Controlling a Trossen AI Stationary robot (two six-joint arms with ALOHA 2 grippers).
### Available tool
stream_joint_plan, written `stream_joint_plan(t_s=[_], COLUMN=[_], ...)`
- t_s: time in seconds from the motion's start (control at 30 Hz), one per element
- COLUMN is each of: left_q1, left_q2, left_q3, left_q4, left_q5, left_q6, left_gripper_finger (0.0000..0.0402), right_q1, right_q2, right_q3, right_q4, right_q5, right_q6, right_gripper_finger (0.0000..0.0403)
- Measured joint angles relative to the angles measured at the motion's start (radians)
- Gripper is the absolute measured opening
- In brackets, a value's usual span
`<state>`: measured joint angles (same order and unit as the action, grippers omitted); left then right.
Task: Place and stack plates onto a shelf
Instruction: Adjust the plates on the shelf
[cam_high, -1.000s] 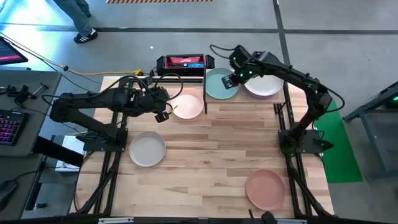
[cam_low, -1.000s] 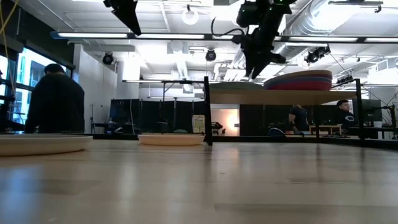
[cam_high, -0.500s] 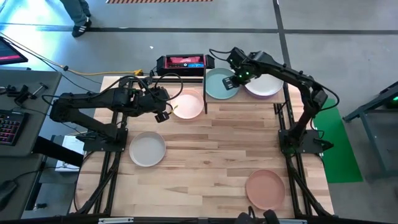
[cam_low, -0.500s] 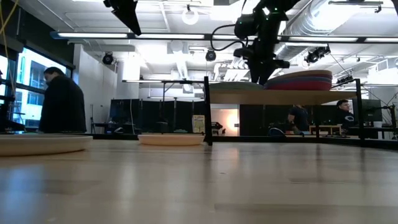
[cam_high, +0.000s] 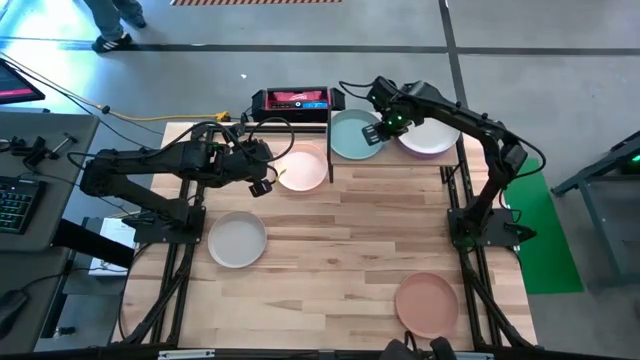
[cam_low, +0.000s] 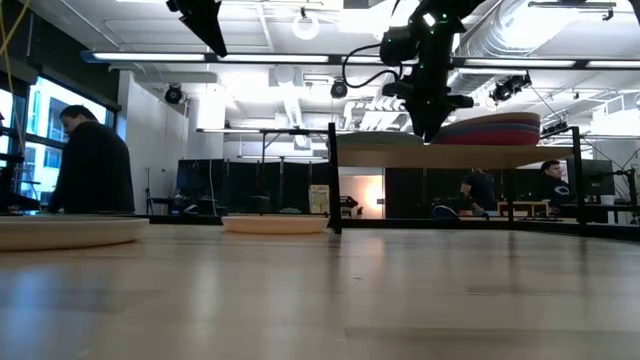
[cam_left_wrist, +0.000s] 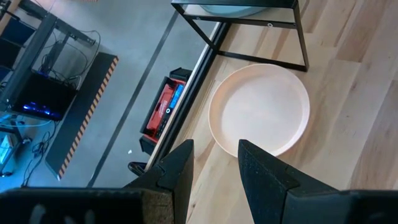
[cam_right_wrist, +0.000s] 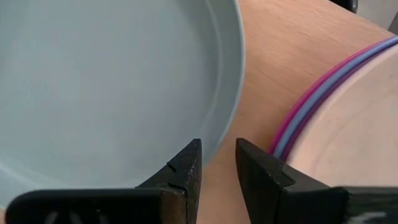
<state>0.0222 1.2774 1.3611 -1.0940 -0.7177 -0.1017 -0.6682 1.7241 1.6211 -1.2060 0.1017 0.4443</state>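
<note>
The shelf stands at the table's far right. On its board lie a teal plate and, beside it, a stack of plates with magenta, blue and purple rims under a pale top plate. My right gripper points down between them, part open at the teal plate's rim. On the table lie a cream plate, a grey plate and a salmon plate. My left gripper hangs open above the table, just left of the cream plate. My right gripper has the teal plate's rim between its two fingers, on the side facing the stack. One finger is over the dish's inside, the other outside the rim. The fingers come from above, pointing steeply down. The plate lies flat on the shelf board.
A black shelf post stands between the cream plate and the teal plate. A red and black device sits at the table's far edge. The stack lies close beside my right fingers. Bare tabletop lies in the middle.
My right gripper has tipped to point more steeply down and sunk a little at the teal plate's rim, with its finger gap unchanged. The teal plate stays where it was on the shelf.
</note>
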Motion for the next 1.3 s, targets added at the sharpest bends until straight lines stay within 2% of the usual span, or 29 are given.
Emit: stream_joint_plan(t_s=[0.4, 0.57, 1.3], left_q1=[0.0, 0.0, 0.033], left_q2=[0.0, 0.0, 0.0], left_q3=[0.0, 0.0, 0.0], left_q4=[0.0, 0.0, 0.0], left_q5=[0.0, 0.0, 0.021], left_q6=[0.0, 0.0, 0.008], left_gripper_finger=[0.0117, 0.0117, 0.0117], right_q1=[0.014, 0.014, 0.014], right_q2=[-0.016, -0.008, -0.001], right_q3=[0.0, 0.0, 0.0], right_q4=[0.091, 0.105, 0.042], right_q5=[-0.002, -0.077, -0.029], right_q6=[-0.023, -0.024, -0.023], right_gripper_finger=[0.0091, 0.0091, 0.0091])
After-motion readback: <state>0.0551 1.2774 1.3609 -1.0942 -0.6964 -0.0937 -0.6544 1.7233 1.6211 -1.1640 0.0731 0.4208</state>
